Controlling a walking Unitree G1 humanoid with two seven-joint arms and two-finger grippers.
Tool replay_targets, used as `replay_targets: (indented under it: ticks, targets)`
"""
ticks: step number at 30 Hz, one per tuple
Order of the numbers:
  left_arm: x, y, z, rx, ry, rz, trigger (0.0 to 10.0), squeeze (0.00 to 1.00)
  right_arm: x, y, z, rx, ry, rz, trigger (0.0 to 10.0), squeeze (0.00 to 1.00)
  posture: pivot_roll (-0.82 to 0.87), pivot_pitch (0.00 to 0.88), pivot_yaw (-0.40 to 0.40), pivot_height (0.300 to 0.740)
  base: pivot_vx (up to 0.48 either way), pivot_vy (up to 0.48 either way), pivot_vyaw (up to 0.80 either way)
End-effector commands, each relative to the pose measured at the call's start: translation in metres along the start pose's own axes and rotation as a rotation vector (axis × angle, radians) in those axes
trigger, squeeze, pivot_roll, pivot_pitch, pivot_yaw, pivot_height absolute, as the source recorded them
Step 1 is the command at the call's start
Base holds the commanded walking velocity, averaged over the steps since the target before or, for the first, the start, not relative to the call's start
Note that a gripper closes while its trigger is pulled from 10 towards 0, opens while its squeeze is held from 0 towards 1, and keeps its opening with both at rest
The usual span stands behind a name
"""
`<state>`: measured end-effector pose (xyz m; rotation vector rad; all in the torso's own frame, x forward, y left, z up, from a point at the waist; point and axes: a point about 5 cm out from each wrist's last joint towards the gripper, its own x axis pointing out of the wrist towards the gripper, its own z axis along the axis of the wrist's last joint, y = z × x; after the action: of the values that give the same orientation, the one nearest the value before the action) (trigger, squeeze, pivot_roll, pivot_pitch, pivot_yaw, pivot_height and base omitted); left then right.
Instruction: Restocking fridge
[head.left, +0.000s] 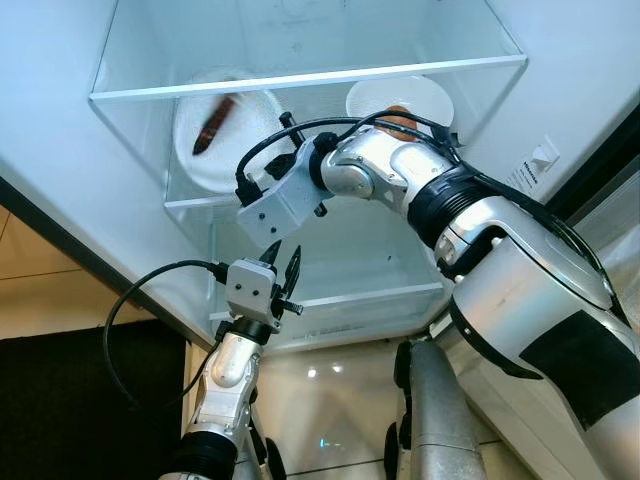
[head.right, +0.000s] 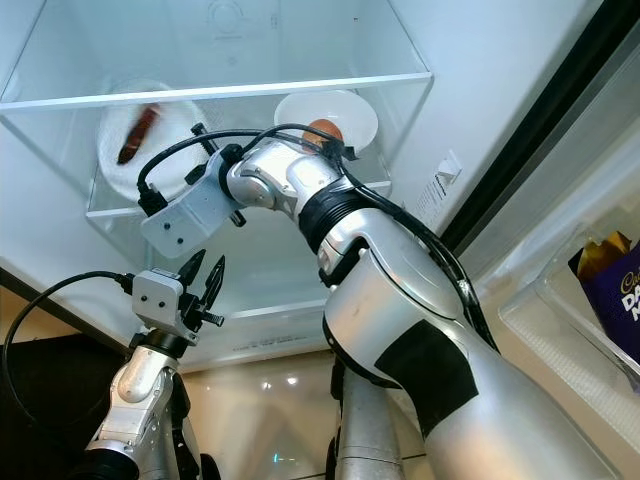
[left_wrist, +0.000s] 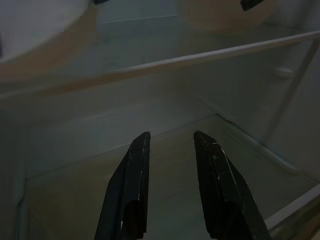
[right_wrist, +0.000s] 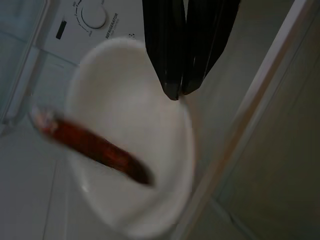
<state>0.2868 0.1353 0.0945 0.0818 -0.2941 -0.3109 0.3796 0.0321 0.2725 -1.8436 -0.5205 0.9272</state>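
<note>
Fridge restocking looks partly done: two round white plates sit on the middle glass shelf (head.left: 200, 200), one (head.left: 222, 140) carrying a red-brown sausage (head.left: 214, 126), the other (head.right: 327, 118) an orange-brown item, while the right gripper (right_wrist: 179, 92), fingers closed, holds the rim of the sausage plate and the left gripper (left_wrist: 172, 150) waits open below.

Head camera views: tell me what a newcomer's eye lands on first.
The silver right arm reaches across into the open white fridge, its right hand shut on the rim of a white round plate carrying a dark red sausage on the glass shelf. Beside it, a second white plate holds a round orange-brown item. Lower down, the left hand hovers open before the lower shelf.
</note>
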Motion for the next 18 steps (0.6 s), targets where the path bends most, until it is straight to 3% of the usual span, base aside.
replay_targets:
  ticks: [1,12,18]
  targets:
    - [-0.004,-0.002,-0.004,-0.004,0.024,-0.004,10.0,0.00,0.001,0.000,0.003,-0.029,-0.007,0.009,10.0,0.00,0.00,0.287,-0.054,0.485,0.000,0.000,0.00]
    - [-0.003,-0.002,-0.005,-0.004,0.026,-0.007,10.0,0.00,-0.002,-0.003,-0.003,-0.030,0.024,-0.006,10.0,0.00,0.00,0.281,-0.050,0.485,0.000,0.000,0.00]
    - [-0.002,-0.003,-0.006,-0.007,0.030,-0.015,10.0,0.00,-0.005,-0.014,-0.003,0.043,-0.006,-0.061,10.0,0.00,-0.01,0.266,-0.044,0.485,0.000,0.000,0.00]
